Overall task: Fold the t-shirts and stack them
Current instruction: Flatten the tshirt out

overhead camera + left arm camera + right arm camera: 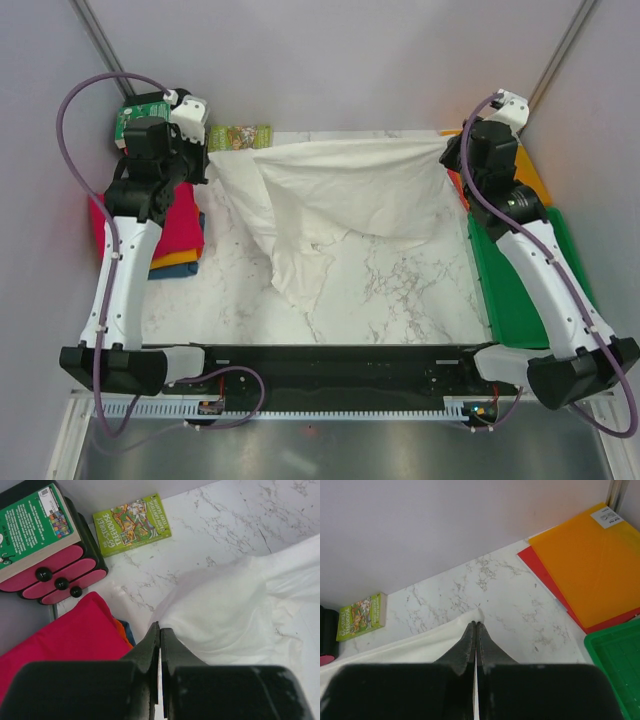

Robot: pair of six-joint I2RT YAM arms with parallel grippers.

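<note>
Two robot arms hold one thin, wrinkled white cloth t-shirt stretched along the far side of a white marble-patterned table. The left gripper is pinched tight on one upper corner of the shirt, a sliver of white cloth showing between its two black fingers. The right gripper is likewise clamped on the opposite corner, its fingertips pressed together over the fabric's edge. Between the two grips the cloth sags, and its lower part drapes down onto the tabletop in a crumpled point near the middle.

Three more shirts lie in a single pile at the left edge of the table, beside the left arm: a folded magenta-pink shirt on top, a folded orange shirt under it and a folded blue shirt at the bottom.

At the right edge lies one green plastic tray, with one flat orange sheet lying on one red sheet behind it. One green paperback book lies flat by the back wall.
</note>
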